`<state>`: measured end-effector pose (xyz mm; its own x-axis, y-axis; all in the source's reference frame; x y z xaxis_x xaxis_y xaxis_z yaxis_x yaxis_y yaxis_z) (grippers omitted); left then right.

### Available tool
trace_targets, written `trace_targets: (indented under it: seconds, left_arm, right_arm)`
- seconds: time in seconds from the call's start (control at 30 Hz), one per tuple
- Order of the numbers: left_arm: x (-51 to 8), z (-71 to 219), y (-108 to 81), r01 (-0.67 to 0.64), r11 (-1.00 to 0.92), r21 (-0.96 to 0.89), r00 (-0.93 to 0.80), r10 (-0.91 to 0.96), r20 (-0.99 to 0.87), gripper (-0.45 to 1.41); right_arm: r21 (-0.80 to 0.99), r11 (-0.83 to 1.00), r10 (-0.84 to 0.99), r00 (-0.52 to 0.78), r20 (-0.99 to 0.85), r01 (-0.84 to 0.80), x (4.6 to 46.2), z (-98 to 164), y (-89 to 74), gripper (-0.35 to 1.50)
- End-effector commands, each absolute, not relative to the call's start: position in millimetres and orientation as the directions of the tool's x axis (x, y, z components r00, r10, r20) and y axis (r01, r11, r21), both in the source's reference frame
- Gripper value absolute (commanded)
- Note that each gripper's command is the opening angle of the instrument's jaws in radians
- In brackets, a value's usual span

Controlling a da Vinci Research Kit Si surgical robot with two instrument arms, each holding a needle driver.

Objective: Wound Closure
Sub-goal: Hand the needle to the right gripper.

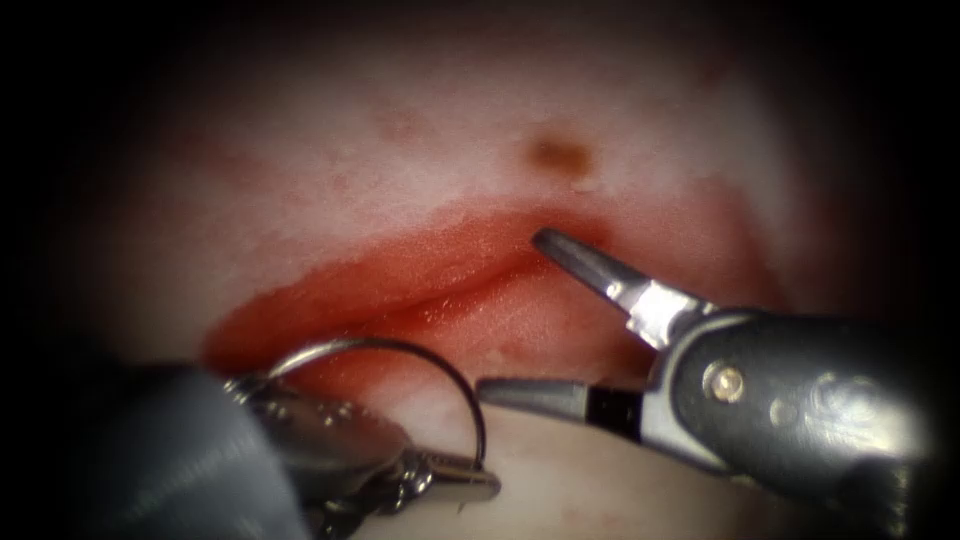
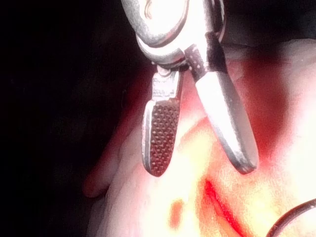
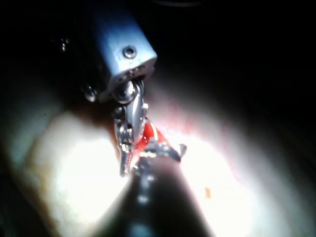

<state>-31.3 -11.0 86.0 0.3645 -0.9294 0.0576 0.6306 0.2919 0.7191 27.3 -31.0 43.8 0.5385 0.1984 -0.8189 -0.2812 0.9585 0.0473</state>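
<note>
In the endoscope view, the pale pink slab of tissue (image 1: 350, 170) carries a long, open cut (image 1: 440, 275) that runs slantwise from lower left up to the right. Its walls are wet with glossy red fluid (image 1: 300, 310). A small brown spot (image 1: 560, 155) sits on the pale surface just above the cut's right end.

The right arm's steel needle driver (image 1: 470, 483) comes in low on the left. Its jaws are clenched on the thin, dark curved needle (image 1: 400, 347), gripping it close to one end. From that grip the needle arches up and back to the left, and its other end comes down beside the tool's own wrist. The whole curve shows against the tissue, just below the cut's left part, and no part of it appears buried in the tissue.

The left arm's dark-bodied needle driver (image 1: 512, 315) reaches in from the right. Its jaws are spread wide and grasp nothing. The upper jaw's tip lies at the cut's right end. The lower jaw hovers over the pale tissue below the cut, just right of the needle.

No thread can be made out.
</note>
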Motion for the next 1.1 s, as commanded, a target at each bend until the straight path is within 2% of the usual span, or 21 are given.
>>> trace_targets:
  seconds: [0.03, 0.07, 0.33, 0.6, 0.7, 1.0, 1.1]
  left_arm:
    - [-31.7, 85.7, -9.9, 0.635, 0.322, 0.702, 0.381, -0.921, 0.078, -0.45]
    - [-31.7, 85.6, -9.8, 0.649, 0.353, 0.674, 0.41, -0.909, 0.082, -0.45]
    - [-31.9, 85.4, -10.0, 0.667, 0.378, 0.642, 0.424, -0.901, 0.09, -0.45]
    - [-31.9, 85.3, -10.1, 0.684, 0.381, 0.622, 0.421, -0.903, 0.091, -0.45]
    - [-32.0, 85.3, -10.2, 0.685, 0.381, 0.622, 0.42, -0.903, 0.091, -0.45]
    - [-32.3, 85.3, -10.3, 0.689, 0.378, 0.618, 0.414, -0.905, 0.092, -0.45]
    - [-32.4, 85.3, -10.4, 0.687, 0.376, 0.621, 0.416, -0.905, 0.088, -0.45]
  right_arm:
    - [0.026, 0.962, 0.18, 0.566, -0.805, -0.27, 29.5, 43.1, -30.5, 1.05]
    - [-0.036, 0.961, 0.153, 0.639, -0.754, -0.273, 30.5, 42.9, -30.7, 1.05]
    - [-0.194, 0.955, 0.07, 0.808, -0.585, -0.224, 34.0, 42.6, -31.6, 1.05]
    - [-0.259, 0.939, 0.067, 0.857, -0.51, -0.227, 35.6, 42.3, -32.1, 1.02]
    - [-0.233, 0.948, 0.062, 0.841, -0.537, -0.218, 35.8, 42.2, -32.2, 0.93]
    - [-0.224, 0.953, 0.048, 0.83, -0.555, -0.205, 36.7, 42.4, -32.6, 0.92]
    - [-0.225, 0.952, 0.05, 0.831, -0.554, -0.207, 36.9, 42.5, -32.6, 0.83]
